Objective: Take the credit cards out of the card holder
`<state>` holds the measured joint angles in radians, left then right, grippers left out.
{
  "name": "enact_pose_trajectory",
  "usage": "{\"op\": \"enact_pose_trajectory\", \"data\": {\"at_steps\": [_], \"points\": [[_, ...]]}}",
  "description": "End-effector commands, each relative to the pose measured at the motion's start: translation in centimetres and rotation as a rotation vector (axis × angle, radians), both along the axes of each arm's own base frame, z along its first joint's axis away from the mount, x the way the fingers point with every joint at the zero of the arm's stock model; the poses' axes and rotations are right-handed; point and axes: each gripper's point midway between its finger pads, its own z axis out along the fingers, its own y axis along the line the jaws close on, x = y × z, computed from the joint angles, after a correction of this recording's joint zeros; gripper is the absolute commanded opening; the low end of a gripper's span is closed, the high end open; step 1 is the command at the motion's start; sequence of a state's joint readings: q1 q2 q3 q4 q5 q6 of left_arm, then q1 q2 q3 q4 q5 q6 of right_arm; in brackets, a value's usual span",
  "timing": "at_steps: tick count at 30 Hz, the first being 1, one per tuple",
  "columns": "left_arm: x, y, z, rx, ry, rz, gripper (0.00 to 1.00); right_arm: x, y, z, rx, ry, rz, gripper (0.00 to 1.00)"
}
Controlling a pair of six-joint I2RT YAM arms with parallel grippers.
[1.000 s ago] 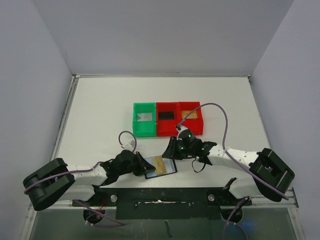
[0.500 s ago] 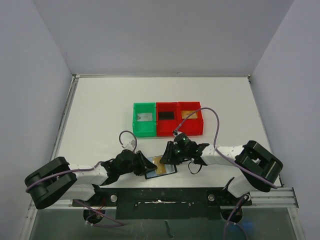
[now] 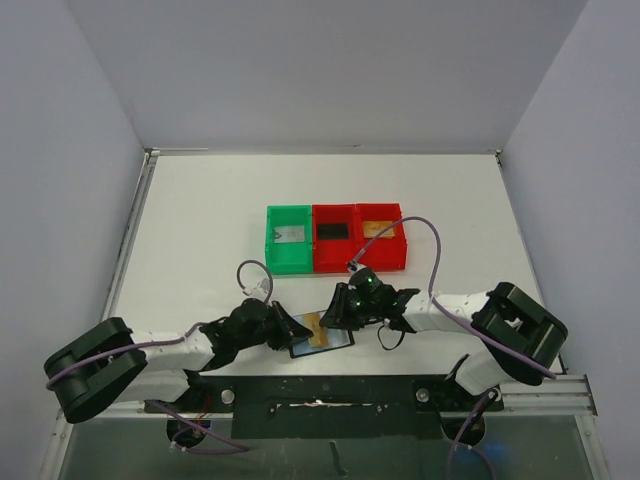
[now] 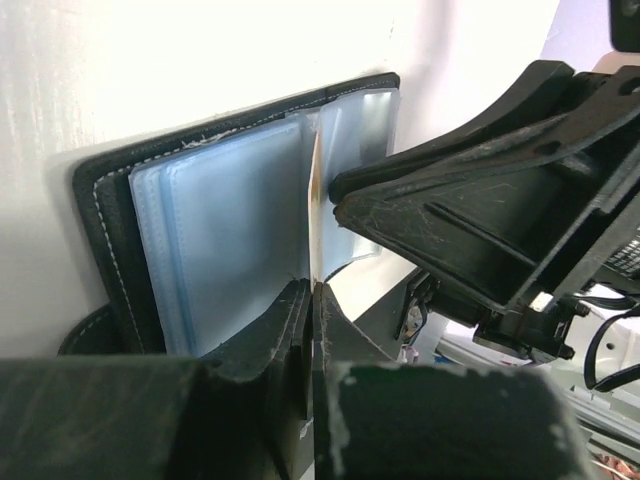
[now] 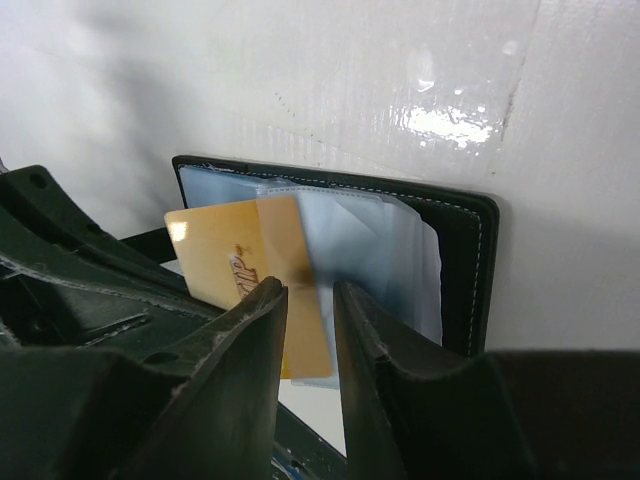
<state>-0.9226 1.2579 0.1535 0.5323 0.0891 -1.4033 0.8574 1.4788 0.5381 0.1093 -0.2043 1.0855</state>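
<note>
The black card holder (image 3: pixel 338 339) (image 5: pixel 470 262) (image 4: pixel 103 215) lies open near the table's front edge, its bluish clear pockets fanned out. A gold credit card (image 3: pixel 317 328) (image 5: pixel 235 268) sticks partway out of one pocket leaf. My left gripper (image 3: pixel 297 328) (image 4: pixel 311 292) is shut on the edge of that card, which stands up edge-on in the left wrist view. My right gripper (image 3: pixel 341 311) (image 5: pixel 310 292) hovers right at the card with a narrow gap between its jaws and nothing pinched. One right finger (image 4: pixel 450 205) reaches the card from the other side.
Behind the card holder stands a row of bins: a green bin (image 3: pixel 272 240) with a pale grey card (image 3: pixel 290 234), a red bin (image 3: pixel 334 254) with a black card (image 3: pixel 333 230), and a second red bin (image 3: pixel 384 250) with a gold card (image 3: pixel 378 228).
My right gripper has come down onto the card holder, and its arm has folded in. The left gripper has stayed at the holder's left edge.
</note>
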Motion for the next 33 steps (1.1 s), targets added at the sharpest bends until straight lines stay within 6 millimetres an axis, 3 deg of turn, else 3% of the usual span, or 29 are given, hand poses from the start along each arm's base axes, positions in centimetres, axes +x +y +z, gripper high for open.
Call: {"op": "enact_pose_trajectory", "data": {"at_steps": [1,4,8,13,15,26,27,29,30,33], "points": [[0.7,1.3,0.8,0.047,-0.037,0.054,0.00,-0.5,-3.1,-2.1,-0.139,0.015,-0.035,0.29],[0.7,2.3,1.5,0.057,-0.065,0.075,0.00,0.2,-2.9,-1.0,-0.115,-0.026,-0.035,0.30],[0.7,2.7,3.3,0.022,-0.119,0.073,0.00,1.2,-1.9,2.2,-0.043,-0.121,-0.008,0.34],[1.3,2.2,5.8,-0.015,-0.197,0.053,0.00,2.5,-1.7,6.7,0.055,-0.257,-0.037,0.61],[1.5,1.9,6.5,-0.016,-0.222,0.043,0.00,3.0,-2.3,7.7,0.064,-0.294,-0.073,0.64],[2.6,-1.0,10.6,-0.085,-0.370,-0.049,0.00,4.1,-6.1,11.0,0.196,-0.512,-0.273,0.72],[2.7,-1.2,10.9,-0.088,-0.381,-0.054,0.00,4.0,-6.5,11.1,0.199,-0.527,-0.278,0.74],[2.9,-1.6,11.6,-0.101,-0.402,-0.063,0.00,3.8,-7.4,10.9,0.191,-0.517,-0.306,0.93],[3.0,-1.7,11.9,-0.109,-0.414,-0.064,0.00,3.6,-8.0,10.5,0.178,-0.499,-0.321,0.98],[3.3,-2.0,12.8,-0.125,-0.453,-0.066,0.00,3.7,-9.1,10.5,0.187,-0.491,-0.338,0.99]]}}
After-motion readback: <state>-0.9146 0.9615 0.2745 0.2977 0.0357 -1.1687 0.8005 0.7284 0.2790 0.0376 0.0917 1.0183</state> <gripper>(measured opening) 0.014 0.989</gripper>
